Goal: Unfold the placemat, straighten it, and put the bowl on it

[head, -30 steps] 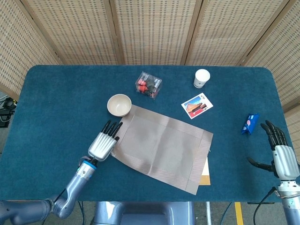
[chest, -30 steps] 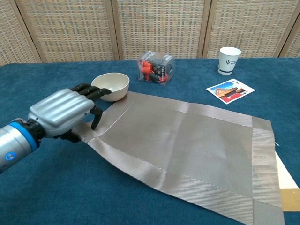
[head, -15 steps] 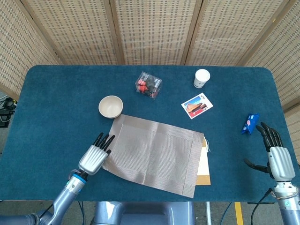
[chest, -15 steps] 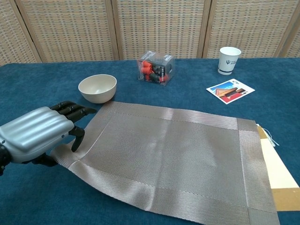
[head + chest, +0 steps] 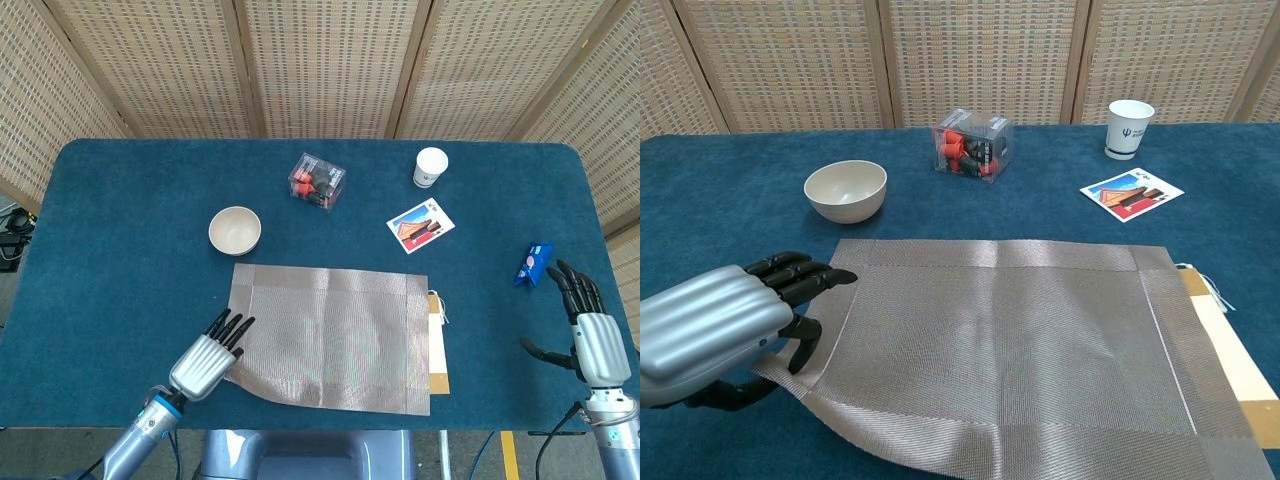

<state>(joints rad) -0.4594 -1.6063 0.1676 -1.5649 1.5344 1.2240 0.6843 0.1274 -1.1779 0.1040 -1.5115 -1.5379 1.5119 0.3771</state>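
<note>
The left hand (image 5: 208, 357) grips the flat grey woven placemat (image 5: 335, 335) corner; pull gently, away from the round cream bowl (image 5: 234, 229) ahead

We see blue table (image 5: 120, 200) filling frame, wicker screen (image 5: 320, 60) along top. Upper centre: clear plastic box (image 5: 317, 181) with red and dark contents. Upper right: white paper cup (image 5: 431, 166), upright. Below cup, near it: picture card (image 5: 420, 226), flat. Right edge: small blue packet (image 5: 534, 263). Lower centre-right: tan card (image 5: 438, 343), white string at its top.
</note>
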